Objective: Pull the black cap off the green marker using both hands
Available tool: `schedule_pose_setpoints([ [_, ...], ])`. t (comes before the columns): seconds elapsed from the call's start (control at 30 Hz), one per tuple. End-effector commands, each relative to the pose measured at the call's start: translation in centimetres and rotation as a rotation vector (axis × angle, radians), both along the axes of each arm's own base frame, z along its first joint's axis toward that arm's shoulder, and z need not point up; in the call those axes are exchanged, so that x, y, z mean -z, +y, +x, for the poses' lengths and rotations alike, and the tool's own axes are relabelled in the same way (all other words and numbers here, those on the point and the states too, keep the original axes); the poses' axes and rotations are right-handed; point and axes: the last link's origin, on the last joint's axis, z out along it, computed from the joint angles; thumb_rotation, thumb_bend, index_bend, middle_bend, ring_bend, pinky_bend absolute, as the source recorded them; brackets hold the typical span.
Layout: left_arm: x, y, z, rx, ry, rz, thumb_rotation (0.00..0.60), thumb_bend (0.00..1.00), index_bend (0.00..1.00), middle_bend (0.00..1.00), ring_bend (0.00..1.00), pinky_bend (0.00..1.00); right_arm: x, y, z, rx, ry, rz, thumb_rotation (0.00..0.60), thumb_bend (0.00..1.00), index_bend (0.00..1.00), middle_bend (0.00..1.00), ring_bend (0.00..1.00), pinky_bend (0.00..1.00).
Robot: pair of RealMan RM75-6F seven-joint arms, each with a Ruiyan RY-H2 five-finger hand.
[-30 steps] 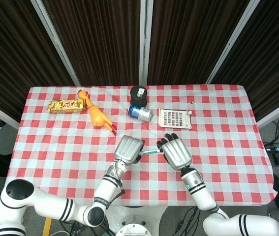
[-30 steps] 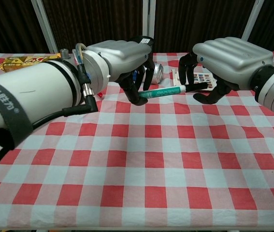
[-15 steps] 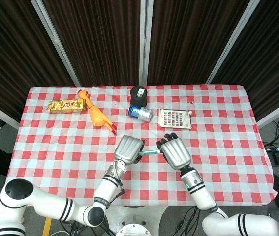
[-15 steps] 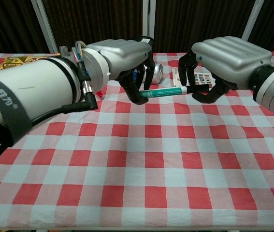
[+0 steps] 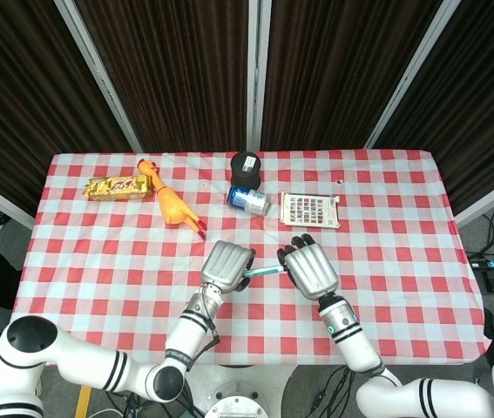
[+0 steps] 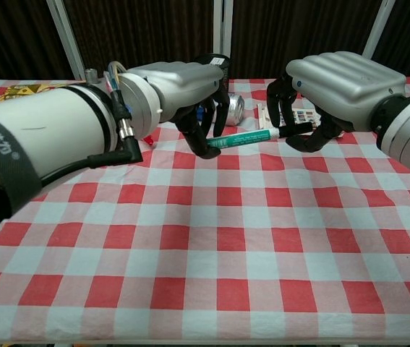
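your left hand (image 6: 190, 90) grips the green marker (image 6: 244, 137) above the middle of the table, your right hand (image 6: 327, 90) pinches its black cap (image 6: 297, 129), still seated, so the pull remains.

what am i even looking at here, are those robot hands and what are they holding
Yes. Two robot arms with finger-like hands work at a table with a red checked cloth. One picture looks down from the robot's head, the other looks forward from its chest. The left hand grips the green marker by its body; the right hand grips the black cap end. The marker is held above the cloth, cap apparently on. Farther back lie a snack bar, a rubber chicken, a can, a black round object and a colour card.
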Motion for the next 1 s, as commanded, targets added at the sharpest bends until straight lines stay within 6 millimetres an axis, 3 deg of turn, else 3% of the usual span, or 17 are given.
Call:
schedule_pose_setpoints([
  [0.03,-0.1,0.0,0.1,0.0,-0.003,0.001,0.6,0.41,0.6,0.62,0.93,0.86,0.0,0.0,0.0,0.001,0.0,-0.003,0.6,0.24,0.64,0.59,0.33,0.3],
  [0.4,-0.8,0.4,-1.4,-0.03,-0.005,0.012,0.6,0.41,0.6,0.62,0.94,0.86,-0.7,-0.3,-0.8,0.019,-0.022,-0.04,0.6,0.28,0.73,0.65,0.37,0.32],
  [0.63,-1.5,0.9,-4.5,-0.023,-0.016,0.025,0.6,0.41,0.6,0.62,0.94,0.86,-1.4,-0.5,-2.6,0.051,-0.041,-0.056,0.6,0.28,0.73,0.65,0.37,0.32],
  [0.83,-0.8,0.7,-8.2,0.009,-0.007,0.011,0.6,0.41,0.6,0.62,0.94,0.86,-0.6,-0.4,-4.9,0.096,-0.052,-0.026,0.6,0.27,0.74,0.65,0.37,0.31],
  [1.0,0.0,1.0,-9.1,0.01,-0.001,0.001,0.6,0.41,0.6,0.62,0.94,0.86,0.4,-0.7,-5.8,0.112,-0.095,-0.004,0.6,0.26,0.73,0.64,0.37,0.31],
])
